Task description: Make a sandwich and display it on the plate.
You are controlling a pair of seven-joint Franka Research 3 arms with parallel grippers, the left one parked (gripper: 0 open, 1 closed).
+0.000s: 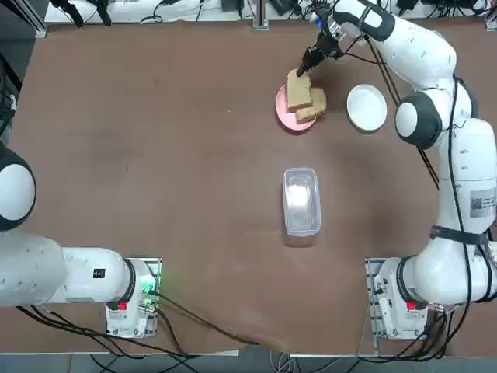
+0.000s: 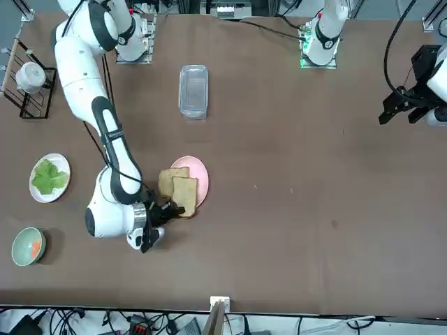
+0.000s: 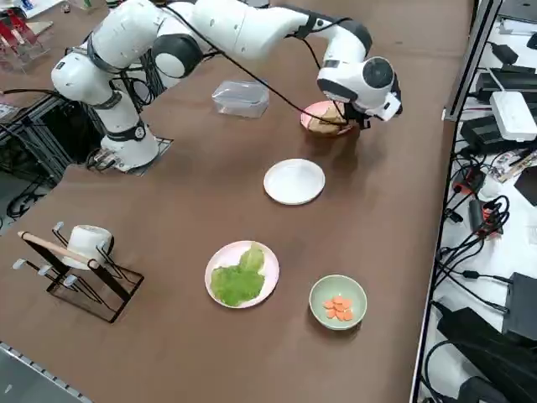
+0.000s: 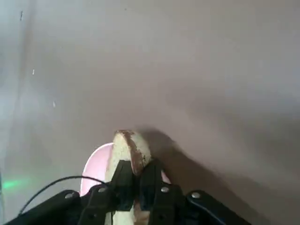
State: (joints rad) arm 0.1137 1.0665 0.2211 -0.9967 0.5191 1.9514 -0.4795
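On the far half of the worktop, two bread slices lie overlapped on a pink plate. The right gripper has its jaws clamped on the far edge of the left slice, which tilts up off the plate. Just right, apart from the pink plate, sits the empty white plate, with bare worktop between. The coming move probably carries the slice rightward, a short way.
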